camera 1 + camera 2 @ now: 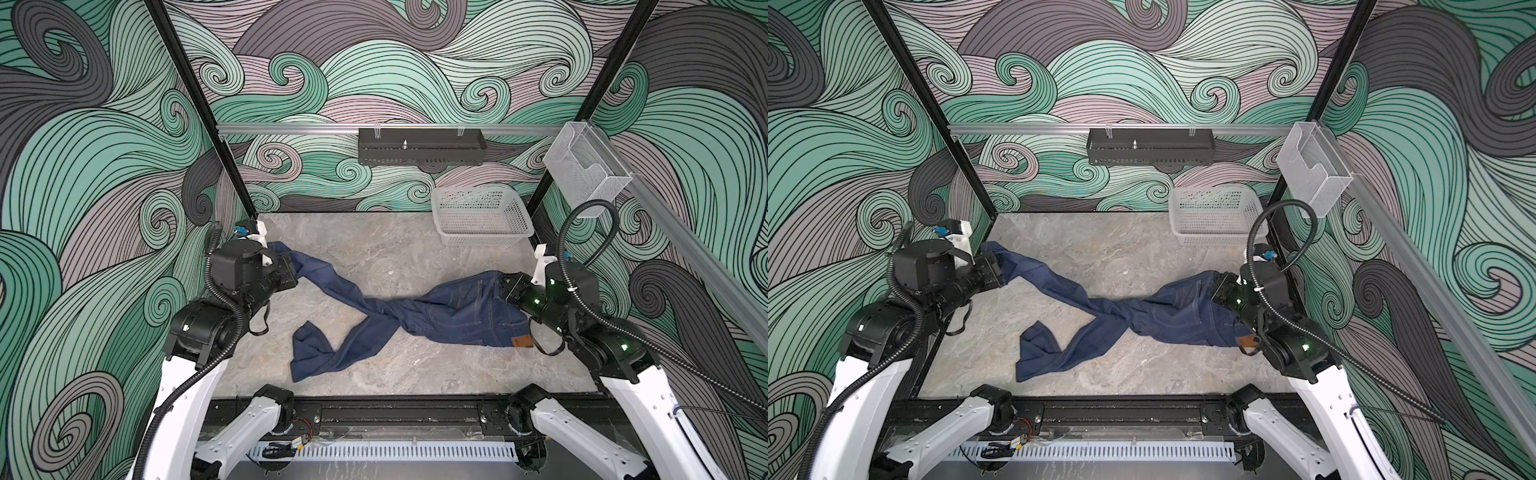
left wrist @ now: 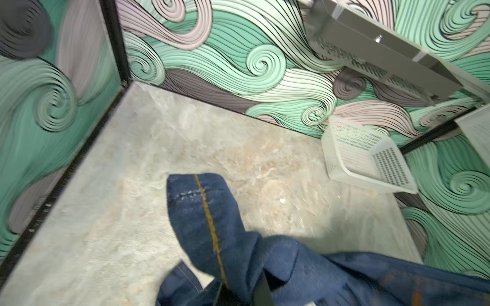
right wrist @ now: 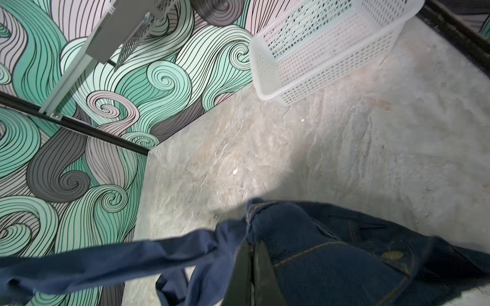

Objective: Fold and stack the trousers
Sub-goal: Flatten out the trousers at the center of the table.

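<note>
Across table point(image 1: 415, 257), left pincer point(image 2: 244, 290), right pincer point(image 3: 252, 246) pinch trousers point(image 1: 457, 307); jaws half-buried in denim.

the trousers point(image 1: 1142, 316) hang twisted over the marble table point(image 1: 1100, 245). the left gripper point(image 1: 1000, 268) pinches one leg's hem at the far left; the right gripper point(image 1: 1217, 287) grips the waistband at the right. the other leg lies crumpled near the front. a white basket point(image 1: 1214, 233) stands far right.
</note>
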Robot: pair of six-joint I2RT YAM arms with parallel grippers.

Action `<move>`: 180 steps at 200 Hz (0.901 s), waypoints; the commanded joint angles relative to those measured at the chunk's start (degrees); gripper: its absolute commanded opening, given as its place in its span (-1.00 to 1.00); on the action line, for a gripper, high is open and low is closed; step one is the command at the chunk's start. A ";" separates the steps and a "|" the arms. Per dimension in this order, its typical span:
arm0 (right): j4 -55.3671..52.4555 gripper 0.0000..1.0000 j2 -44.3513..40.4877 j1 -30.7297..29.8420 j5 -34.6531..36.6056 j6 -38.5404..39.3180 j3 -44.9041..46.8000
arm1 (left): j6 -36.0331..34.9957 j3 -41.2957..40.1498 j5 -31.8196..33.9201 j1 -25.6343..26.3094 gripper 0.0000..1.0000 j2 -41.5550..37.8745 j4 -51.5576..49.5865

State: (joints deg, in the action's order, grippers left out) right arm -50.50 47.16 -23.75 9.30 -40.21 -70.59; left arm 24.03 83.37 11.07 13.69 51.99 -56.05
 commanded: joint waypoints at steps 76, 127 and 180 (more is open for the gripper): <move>5.20 -1.00 20.34 18.76 -0.24 8.63 -15.65 | -5.24 14.02 -4.30 -18.01 -1.00 18.69 4.35; 4.95 -1.00 26.84 25.63 -6.36 6.24 -29.21 | -0.61 23.91 -28.81 -24.59 -1.00 26.74 0.58; 4.55 -1.00 25.08 26.45 -7.70 7.66 -27.58 | 2.71 -14.00 -45.44 -23.53 -1.00 8.73 2.98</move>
State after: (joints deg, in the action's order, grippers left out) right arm -47.77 73.65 1.85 2.28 -33.34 -99.13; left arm 24.43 80.68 -23.44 -10.66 65.98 -51.70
